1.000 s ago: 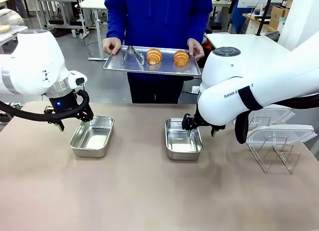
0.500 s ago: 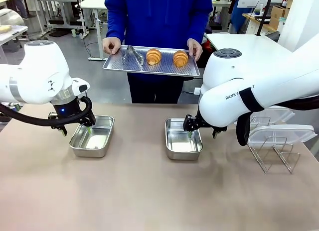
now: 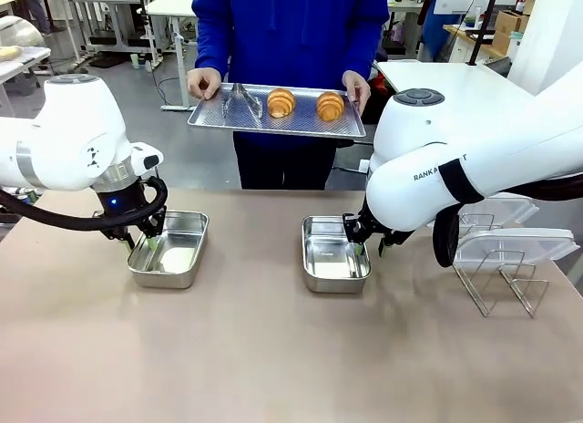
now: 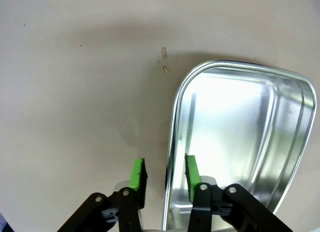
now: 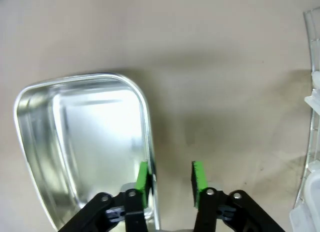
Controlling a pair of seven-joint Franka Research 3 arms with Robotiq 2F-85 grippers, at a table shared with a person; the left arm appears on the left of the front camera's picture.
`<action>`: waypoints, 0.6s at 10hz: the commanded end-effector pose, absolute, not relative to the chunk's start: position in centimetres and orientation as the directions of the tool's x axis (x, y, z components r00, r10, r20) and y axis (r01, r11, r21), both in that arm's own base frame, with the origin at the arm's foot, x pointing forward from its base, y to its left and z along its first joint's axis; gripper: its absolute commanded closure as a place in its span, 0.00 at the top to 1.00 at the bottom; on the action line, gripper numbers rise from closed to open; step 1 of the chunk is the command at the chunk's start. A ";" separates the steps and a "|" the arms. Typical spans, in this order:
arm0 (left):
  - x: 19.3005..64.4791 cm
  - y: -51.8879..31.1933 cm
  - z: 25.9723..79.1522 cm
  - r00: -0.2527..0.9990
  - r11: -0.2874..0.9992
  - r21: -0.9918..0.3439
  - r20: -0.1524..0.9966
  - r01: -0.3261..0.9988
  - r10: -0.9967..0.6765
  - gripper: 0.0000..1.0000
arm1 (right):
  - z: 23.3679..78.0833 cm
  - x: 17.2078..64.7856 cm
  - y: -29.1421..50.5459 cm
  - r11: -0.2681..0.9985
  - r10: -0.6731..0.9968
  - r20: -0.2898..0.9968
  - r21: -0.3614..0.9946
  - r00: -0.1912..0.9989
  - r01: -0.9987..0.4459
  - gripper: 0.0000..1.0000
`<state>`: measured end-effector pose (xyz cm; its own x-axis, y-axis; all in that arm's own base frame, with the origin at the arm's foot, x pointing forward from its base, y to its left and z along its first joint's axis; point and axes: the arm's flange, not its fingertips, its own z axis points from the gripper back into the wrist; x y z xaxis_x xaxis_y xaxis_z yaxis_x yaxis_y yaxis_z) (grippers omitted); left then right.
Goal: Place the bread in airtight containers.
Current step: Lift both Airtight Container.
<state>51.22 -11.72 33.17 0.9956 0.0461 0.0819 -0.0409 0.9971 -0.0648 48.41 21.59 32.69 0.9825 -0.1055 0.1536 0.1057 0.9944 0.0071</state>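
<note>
Since a second ago, lowered and closing: left hand [image 4: 164, 174] pinched on left pan [image 4: 235, 64] rim; right hand [image 5: 171, 178] part-spread astride right pan [image 5: 75, 79] rim. Croissants [image 3: 281, 102] [image 3: 331, 106] on person's tray [image 3: 219, 122]; pans empty, apparently braced for loading.

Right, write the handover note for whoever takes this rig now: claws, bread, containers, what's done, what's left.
Left claw: shut on the wall of the left container.
Right claw: open, straddling the wall of the right container, one pad inside.
Both containers sit empty and lidless on the table.
Croissants: on the tray the person holds across the table, beside tongs.
Clear lids: on the rack, robot's right.
Done: nothing packed. Left: a croissant into each container, lids on.
</note>
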 end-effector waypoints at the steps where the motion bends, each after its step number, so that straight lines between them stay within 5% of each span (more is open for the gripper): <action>1: 50.8 -11.7 33.5 0.991 0.997 -0.035 0.111 -0.073 0.077 0.06 | 32.4 48.3 22.0 0.989 -0.146 0.148 0.029 0.978 0.144 0.00; 6: 50.8 -11.6 33.6 0.991 0.996 -0.045 0.105 -0.079 0.084 0.00 | 32.3 48.4 21.4 0.988 -0.154 0.141 0.042 0.978 0.150 0.00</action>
<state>51.21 -11.63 33.41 0.9946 0.0595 0.0855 -0.0539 0.9964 -0.0657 48.53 21.52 32.67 0.9803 -0.1382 0.1411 0.1351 0.9903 0.0315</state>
